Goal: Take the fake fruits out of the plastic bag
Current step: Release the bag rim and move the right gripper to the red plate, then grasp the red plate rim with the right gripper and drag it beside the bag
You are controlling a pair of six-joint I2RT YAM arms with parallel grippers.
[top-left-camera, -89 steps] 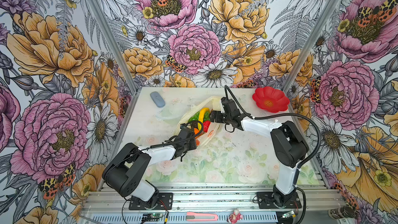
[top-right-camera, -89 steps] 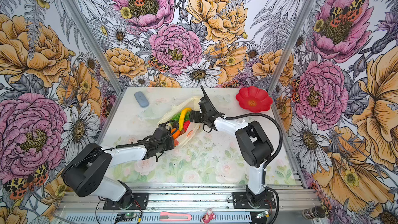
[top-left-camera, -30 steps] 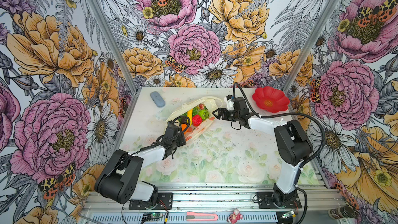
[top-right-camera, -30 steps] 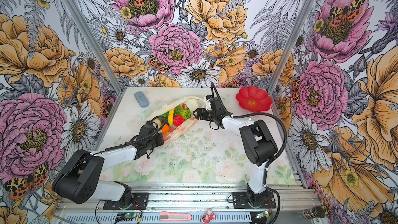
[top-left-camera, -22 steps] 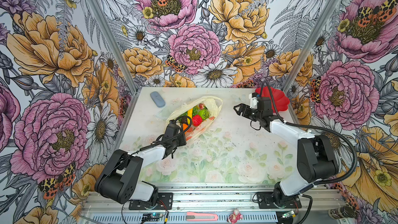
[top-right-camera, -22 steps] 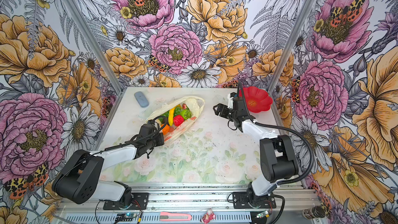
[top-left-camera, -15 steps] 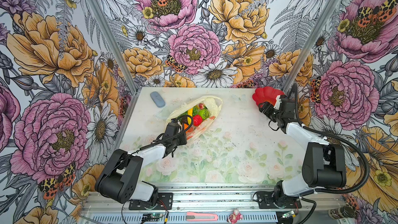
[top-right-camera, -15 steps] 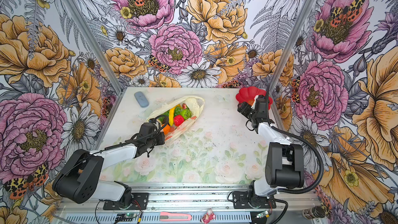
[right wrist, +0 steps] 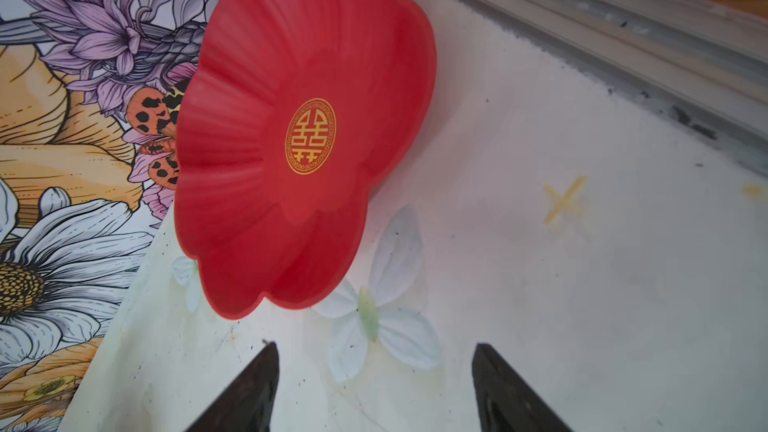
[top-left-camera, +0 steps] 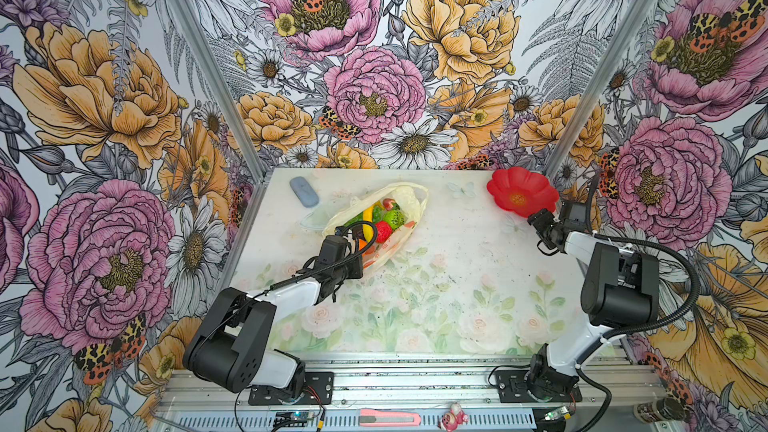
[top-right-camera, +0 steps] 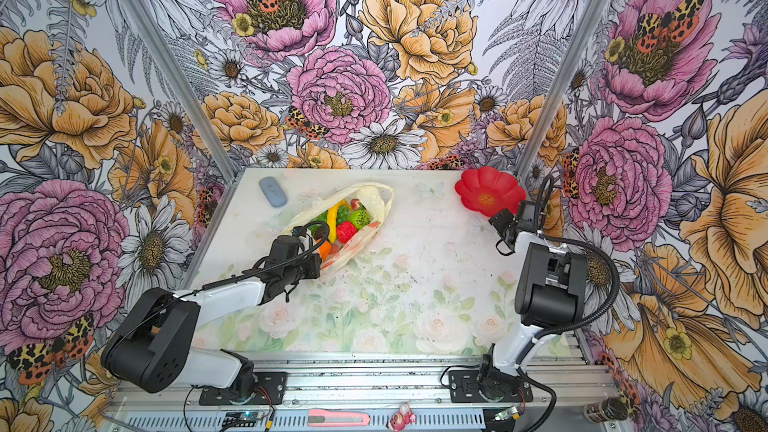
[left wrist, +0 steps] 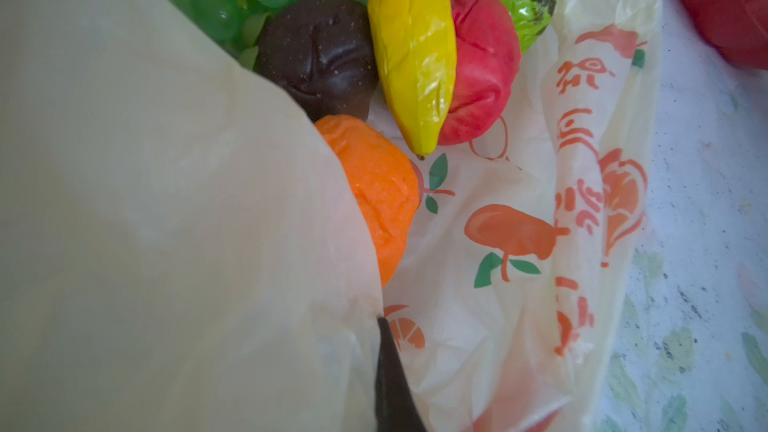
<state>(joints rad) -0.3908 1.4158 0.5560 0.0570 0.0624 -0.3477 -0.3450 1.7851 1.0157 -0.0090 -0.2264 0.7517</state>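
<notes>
Unloading not yet begun: the left gripper pinches the thin pale-yellow printed plastic bag, with the glossy toy fruits just ahead inside. The right gripper, spread and empty before the red flower-shaped plate, must next close at the plate's rim.

On red flower-shaped plate: gold double-happiness sign 囍 in round gold ring, at centre. On table just beside plate: yellow cross mark. On plastic bag, well apart from plate: orange-red lettering down creased side, not legible.
</notes>
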